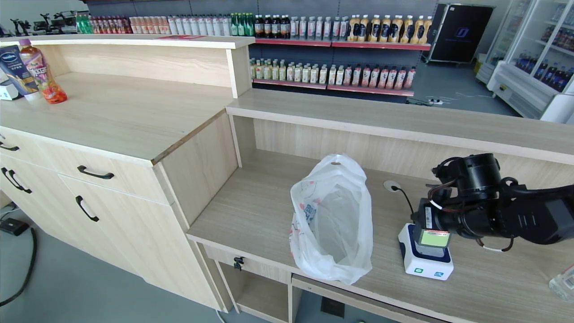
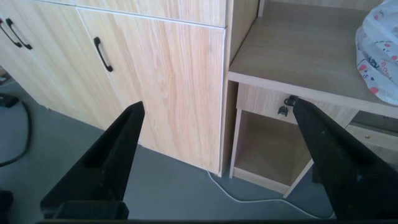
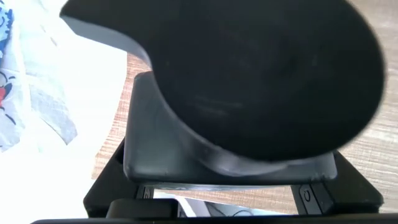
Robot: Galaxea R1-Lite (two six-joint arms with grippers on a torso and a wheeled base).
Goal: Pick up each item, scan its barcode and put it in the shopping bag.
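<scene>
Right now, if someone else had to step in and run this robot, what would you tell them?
Left gripper: open, empty, held above table height beside the cabinet.
Right gripper: shut on a small green-faced item, held just above the scanner.
Shopping bag: stands open to the left of the scanner; nothing visible inside.
Left to do: bag this item, then likely the bottle and blue pouch on the higher counter.

Stocked drink shelves (image 1: 332, 45), drawer handles (image 1: 95, 172)
</scene>
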